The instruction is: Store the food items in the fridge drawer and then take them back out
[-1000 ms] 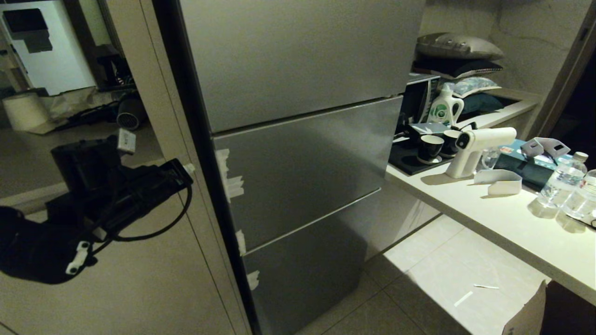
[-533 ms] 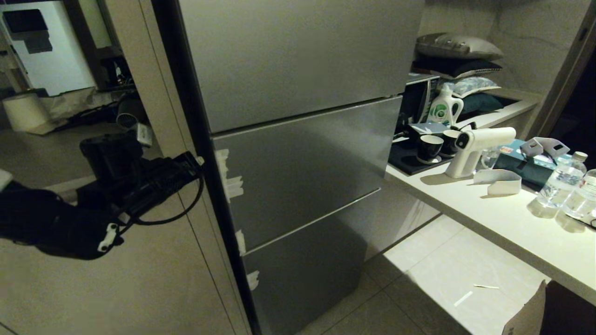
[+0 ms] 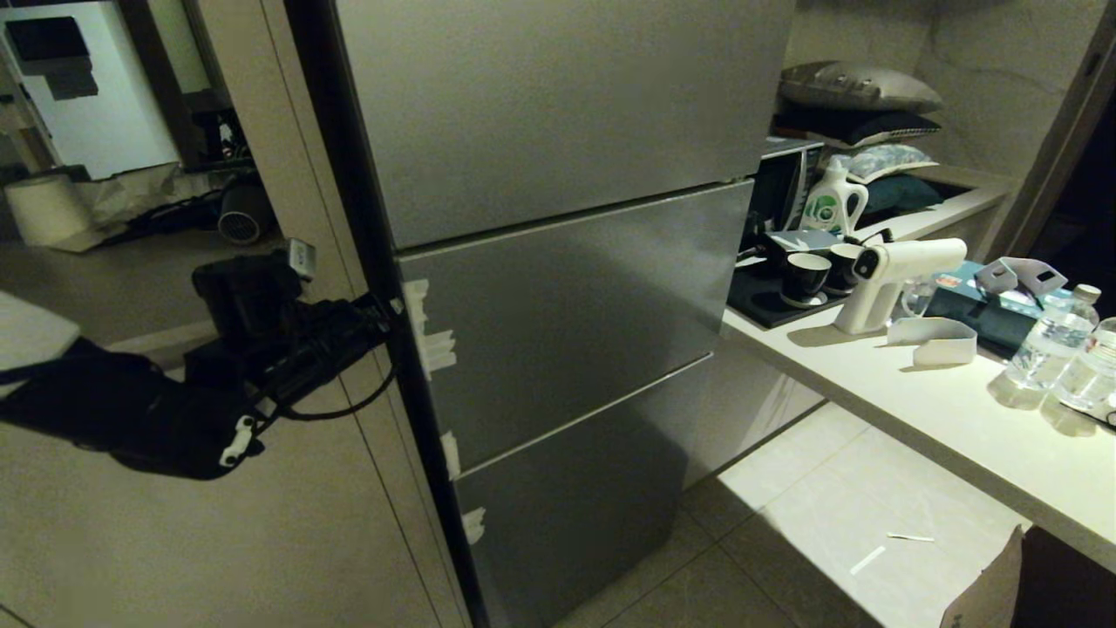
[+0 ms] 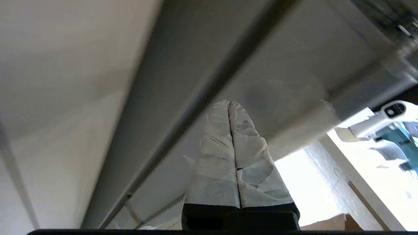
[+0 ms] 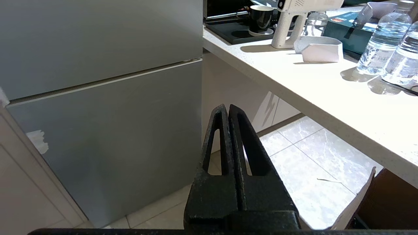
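Head view: a grey fridge (image 3: 558, 262) with three stacked panels fills the centre, all panels shut. The fridge drawer and the food items are not visible in any view. Whitish tape scraps (image 3: 432, 336) sit on the left edge of the middle panel (image 3: 575, 314). The left gripper (image 3: 394, 307), on a black arm reaching in from the left, has its tip at the fridge's dark left edge, level with the top of the middle panel and just beside the tape. To the right, a pale desk (image 3: 942, 436) carries a white handheld spray device (image 3: 898, 270), two dark cups (image 3: 806, 277) on a black tray, a white detergent bottle (image 3: 833, 202) farther back, and clear water bottles (image 3: 1059, 344) at the right edge. Pillows (image 3: 859, 96) are stacked on a far shelf. The tiled floor (image 3: 828, 523) lies below the desk.

Left wrist view: the left gripper (image 4: 229, 106), its fingers (image 4: 248, 153) wrapped in pale tape, is pressed together with nothing between them. The tip points at the seam along the fridge's edge; contact cannot be told.

Right wrist view: the right gripper (image 5: 226, 107), black, has its jaws closed on nothing, and hangs low in front of the lower fridge panel (image 5: 107, 137), well apart from it. The desk (image 5: 294, 85) with the spray device (image 5: 294, 19) and water bottles (image 5: 385, 49) lies on the far right.
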Controlling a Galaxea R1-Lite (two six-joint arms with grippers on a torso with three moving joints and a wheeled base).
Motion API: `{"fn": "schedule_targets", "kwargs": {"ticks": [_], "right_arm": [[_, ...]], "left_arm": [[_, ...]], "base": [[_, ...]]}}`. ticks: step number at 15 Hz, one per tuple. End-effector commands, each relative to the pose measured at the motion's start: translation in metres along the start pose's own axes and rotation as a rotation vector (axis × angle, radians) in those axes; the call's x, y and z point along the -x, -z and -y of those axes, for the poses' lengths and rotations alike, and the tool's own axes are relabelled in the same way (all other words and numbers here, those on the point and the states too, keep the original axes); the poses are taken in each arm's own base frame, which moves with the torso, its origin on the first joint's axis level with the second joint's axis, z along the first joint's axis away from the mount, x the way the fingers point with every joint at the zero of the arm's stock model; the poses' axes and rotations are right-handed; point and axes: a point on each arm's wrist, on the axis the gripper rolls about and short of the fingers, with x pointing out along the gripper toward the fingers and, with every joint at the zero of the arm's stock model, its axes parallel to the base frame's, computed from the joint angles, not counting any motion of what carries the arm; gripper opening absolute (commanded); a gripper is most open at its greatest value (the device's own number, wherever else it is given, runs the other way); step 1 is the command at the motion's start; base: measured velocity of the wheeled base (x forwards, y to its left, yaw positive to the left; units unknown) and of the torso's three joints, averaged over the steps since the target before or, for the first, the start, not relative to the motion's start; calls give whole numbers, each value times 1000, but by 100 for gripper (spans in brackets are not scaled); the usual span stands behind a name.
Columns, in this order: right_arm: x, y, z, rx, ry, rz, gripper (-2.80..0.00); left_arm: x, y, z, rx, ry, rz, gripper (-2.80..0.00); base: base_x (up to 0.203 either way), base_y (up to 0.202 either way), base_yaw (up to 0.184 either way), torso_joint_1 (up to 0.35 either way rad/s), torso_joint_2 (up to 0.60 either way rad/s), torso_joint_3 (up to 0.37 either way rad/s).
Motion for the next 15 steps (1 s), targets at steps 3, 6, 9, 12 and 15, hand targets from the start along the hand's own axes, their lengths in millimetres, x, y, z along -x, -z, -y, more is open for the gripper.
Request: {"fn": "schedule_targets", "kwargs": {"ticks": [3,6,9,12,15], "right_arm": [[-2,9,0,1,-2,-30,-280],[-2,9,0,1,-1,-31,-280],[-2,9,0,1,0,-30,-280],[-2,9,0,1,0,-30,-280],[-2,9,0,1,-1,-31,-280]], "left_arm": [[0,3,8,0,22,-5,-280],[3,5,14,-2,41,-16,-280],[3,9,20,-2,60,-30,-280],[4,12,27,-4,78,-39,-280],[5,16,37,-6,105,-50,-280]], "base": [[0,0,0,0,0,0],[0,0,0,0,0,0],[0,0,0,0,0,0],[0,0,0,0,0,0],[0,0,0,0,0,0]]}}
